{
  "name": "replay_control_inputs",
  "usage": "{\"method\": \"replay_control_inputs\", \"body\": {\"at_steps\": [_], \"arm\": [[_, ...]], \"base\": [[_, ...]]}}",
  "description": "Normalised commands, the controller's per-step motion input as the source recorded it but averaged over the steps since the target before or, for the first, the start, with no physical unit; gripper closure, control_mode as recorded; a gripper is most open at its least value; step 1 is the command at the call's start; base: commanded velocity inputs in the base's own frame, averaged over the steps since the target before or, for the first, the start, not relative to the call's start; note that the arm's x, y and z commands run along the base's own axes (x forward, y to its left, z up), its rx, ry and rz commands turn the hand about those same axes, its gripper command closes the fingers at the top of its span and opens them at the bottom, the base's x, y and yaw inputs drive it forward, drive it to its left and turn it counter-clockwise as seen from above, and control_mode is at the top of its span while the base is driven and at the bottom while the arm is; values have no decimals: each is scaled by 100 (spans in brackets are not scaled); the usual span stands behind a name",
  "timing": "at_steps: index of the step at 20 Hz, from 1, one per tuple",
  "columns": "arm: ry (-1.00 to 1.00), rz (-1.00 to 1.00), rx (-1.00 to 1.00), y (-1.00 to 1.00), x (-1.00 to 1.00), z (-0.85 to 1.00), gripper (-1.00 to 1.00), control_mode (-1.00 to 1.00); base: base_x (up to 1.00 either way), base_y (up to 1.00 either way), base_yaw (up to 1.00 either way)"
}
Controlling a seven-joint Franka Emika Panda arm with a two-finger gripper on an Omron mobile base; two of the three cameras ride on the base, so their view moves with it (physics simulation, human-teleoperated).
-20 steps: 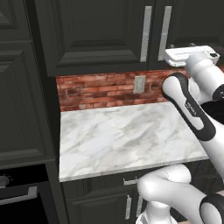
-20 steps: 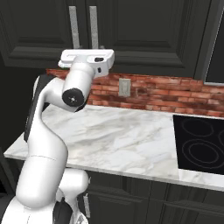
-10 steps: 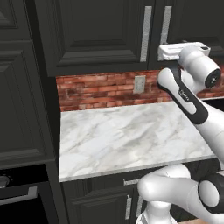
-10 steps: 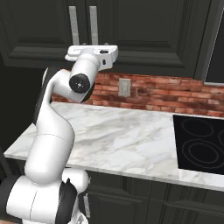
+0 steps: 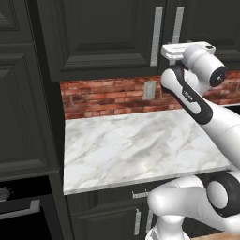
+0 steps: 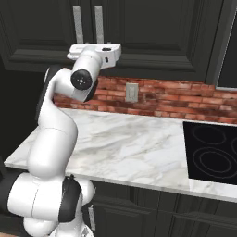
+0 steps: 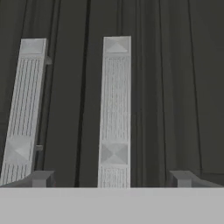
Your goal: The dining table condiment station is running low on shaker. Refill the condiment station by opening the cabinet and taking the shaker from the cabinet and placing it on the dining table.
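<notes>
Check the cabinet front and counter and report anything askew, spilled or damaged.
Nothing stands out. The cabinet doors sit shut and flush, both silver handles hang straight, and the marble counter shows no spill. The gripper is open before the right handle.

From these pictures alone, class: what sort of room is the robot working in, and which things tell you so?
A kitchen, most likely. A marble counter runs along a red brick wall, dark wall cupboards with long silver handles hang above it, and a black hob is set into the counter.
</notes>
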Motion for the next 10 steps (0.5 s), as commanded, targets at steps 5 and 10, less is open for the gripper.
{"method": "replay_control_inputs", "body": {"at_steps": [5,10], "arm": [[0,0,0,2,32,0,-100,-100],[0,0,0,0,43,0,-100,-100]], "base": [[0,0,0],[0,0,0]]}}
